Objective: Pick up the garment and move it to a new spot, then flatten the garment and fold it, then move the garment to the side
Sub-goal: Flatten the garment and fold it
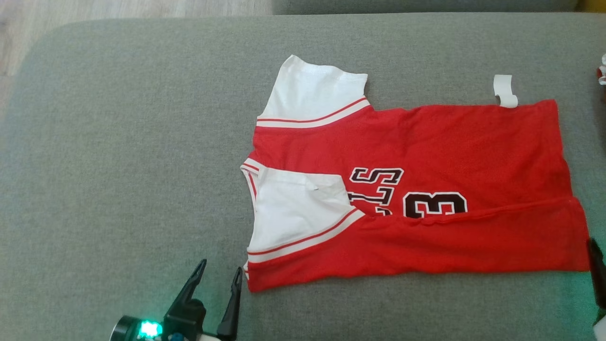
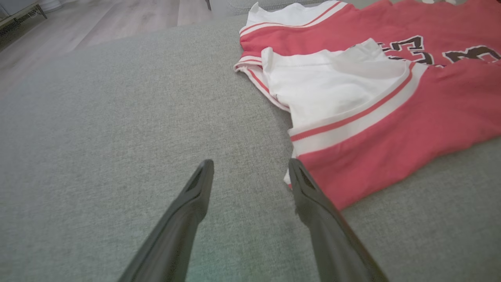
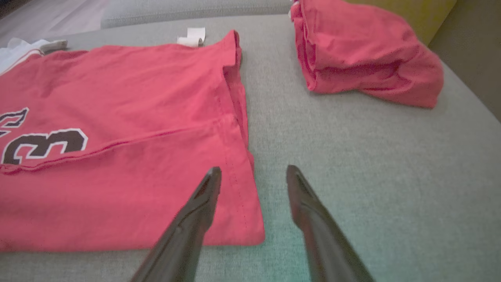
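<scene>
A red jersey with white sleeves and black lettering [image 1: 426,156] lies flat on the grey cushion, its near long edge folded over the front. My left gripper [image 1: 221,274] stands open and empty just off the jersey's near left corner [image 2: 313,184], above the cushion. In the left wrist view the left gripper [image 2: 250,166] has one finger beside that corner. My right gripper [image 3: 252,172] is open and empty over the jersey's hem corner [image 3: 242,219]. In the head view a dark right finger [image 1: 595,270] shows at the right edge.
A second red garment [image 3: 364,55] lies folded on the cushion to the right of the jersey. A white tag [image 1: 504,90] sticks out of the jersey's far edge. Bare grey cushion [image 1: 118,166] spreads to the left, with wooden floor [image 2: 98,23] beyond it.
</scene>
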{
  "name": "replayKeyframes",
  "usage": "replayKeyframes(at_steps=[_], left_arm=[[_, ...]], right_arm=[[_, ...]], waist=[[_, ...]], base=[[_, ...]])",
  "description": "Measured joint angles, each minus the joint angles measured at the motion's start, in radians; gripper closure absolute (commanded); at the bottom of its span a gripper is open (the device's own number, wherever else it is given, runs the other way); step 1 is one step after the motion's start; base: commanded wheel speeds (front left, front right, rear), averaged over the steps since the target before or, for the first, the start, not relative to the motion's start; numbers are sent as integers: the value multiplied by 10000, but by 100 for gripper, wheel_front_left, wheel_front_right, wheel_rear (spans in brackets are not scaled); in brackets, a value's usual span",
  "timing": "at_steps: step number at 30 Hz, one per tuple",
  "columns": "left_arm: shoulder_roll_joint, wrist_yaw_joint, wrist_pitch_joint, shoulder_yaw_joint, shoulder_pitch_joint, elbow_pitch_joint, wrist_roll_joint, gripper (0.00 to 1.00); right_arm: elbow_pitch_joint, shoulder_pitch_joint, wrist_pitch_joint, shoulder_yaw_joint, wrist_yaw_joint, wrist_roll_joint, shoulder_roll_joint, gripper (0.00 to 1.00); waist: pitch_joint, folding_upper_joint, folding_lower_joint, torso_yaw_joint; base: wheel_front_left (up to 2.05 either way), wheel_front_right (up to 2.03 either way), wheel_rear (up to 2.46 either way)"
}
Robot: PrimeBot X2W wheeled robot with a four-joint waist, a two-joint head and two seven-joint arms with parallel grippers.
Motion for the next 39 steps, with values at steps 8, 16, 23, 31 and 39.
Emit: replayKeyframes(at_steps=[8,16,23,31,39], left_arm=[[481,-50,370,140,-595,-792,178,0],[1035,-1538,1958,600,-5178,-1072,813,0],[844,-3933,4054,433,-8954,439,460,0],[640,-5271,6094,56,-10765,2911,-288,0],[685,-5471,6775,-326,-11429,4203,-825,0]], right_arm=[[-1099,-66,-280,-591,0,-537,483,0],[-1557,-1234,-531,-249,0,-803,581,0],[-1467,-2362,-748,176,0,-922,533,0],[-1095,-2918,-924,623,0,-918,491,0],[-642,-3343,-1147,909,0,-899,481,0]], waist=[[269,0,0,-128],[1293,0,3,-407],[2392,0,4,-954],[3163,0,2,-1886],[3669,-1,2,-2524]], base=[[0,0,0],[0,0,0],[0,0,0],[0,0,0],[0,0,0]])
